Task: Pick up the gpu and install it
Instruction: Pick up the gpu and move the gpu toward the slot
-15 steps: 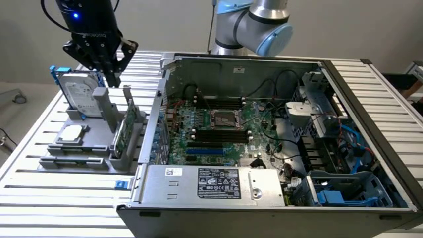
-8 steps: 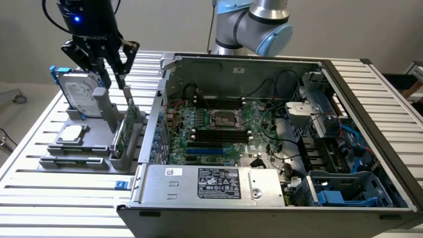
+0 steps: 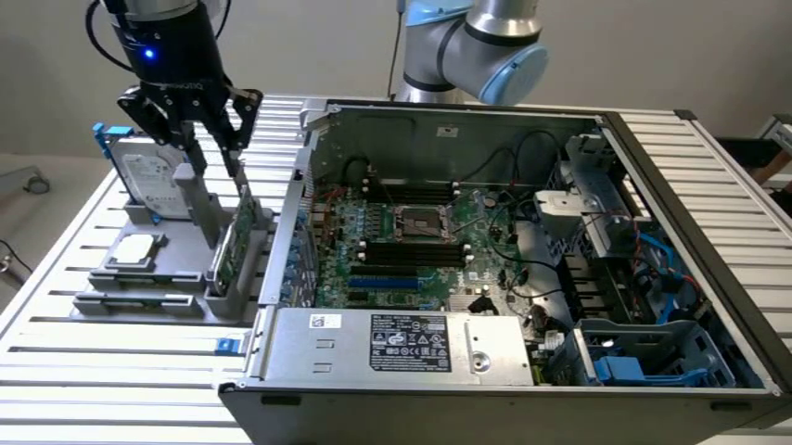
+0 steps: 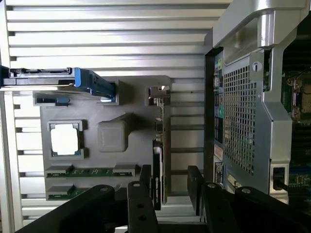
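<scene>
The grey holder beside the open computer case is the landmark here. The gpu stands on its long edge in the slot along the holder's case-facing side, not yet lifted and not yet in the case. From the wrist, the gpu appears edge-on as a thin dark strip. Its silver bracket end is the end farthest from the fingers, and its long axis runs along that side of the holder, parallel to the case wall. The gripper hangs directly above the card's upper edge with its jaws parted and nothing clamped between them. In the wrist view the gripper straddles the card, one finger on each flat face, so its closing line crosses the card's thickness, not its length. Whether either pad already touches the board is hard to say from this angle, though a sliver of gap seems to remain on both sides. The hard drive and the CPU chip sit on the holder's far side from the case, well clear of the fingers.
</scene>
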You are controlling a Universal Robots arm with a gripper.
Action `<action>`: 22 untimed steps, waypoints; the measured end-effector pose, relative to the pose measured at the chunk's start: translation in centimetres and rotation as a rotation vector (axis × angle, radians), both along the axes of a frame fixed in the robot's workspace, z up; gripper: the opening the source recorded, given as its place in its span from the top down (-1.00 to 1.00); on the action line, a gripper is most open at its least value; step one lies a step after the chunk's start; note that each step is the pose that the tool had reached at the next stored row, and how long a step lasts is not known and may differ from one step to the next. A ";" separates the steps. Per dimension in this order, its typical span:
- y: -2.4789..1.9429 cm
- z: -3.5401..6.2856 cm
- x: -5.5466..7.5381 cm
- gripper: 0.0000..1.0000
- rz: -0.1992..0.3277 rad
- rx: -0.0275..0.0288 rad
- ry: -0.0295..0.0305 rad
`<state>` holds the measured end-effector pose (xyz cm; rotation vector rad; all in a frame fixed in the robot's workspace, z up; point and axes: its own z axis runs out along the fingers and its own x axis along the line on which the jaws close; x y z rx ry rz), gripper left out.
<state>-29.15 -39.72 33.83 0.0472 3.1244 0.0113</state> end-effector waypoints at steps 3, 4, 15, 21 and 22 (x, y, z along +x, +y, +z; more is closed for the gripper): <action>-0.01 -0.55 -0.1 0.11 0.000 -0.0001 0.0001; -0.02 -0.73 -0.2 0.11 0.000 0.0000 0.0000; -0.23 -2.73 -0.7 0.11 0.000 -0.0001 0.0001; -0.38 -3.82 -1.1 0.11 0.000 -0.0001 0.0001; -0.40 -4.00 -1.1 0.11 0.000 -0.0001 0.0001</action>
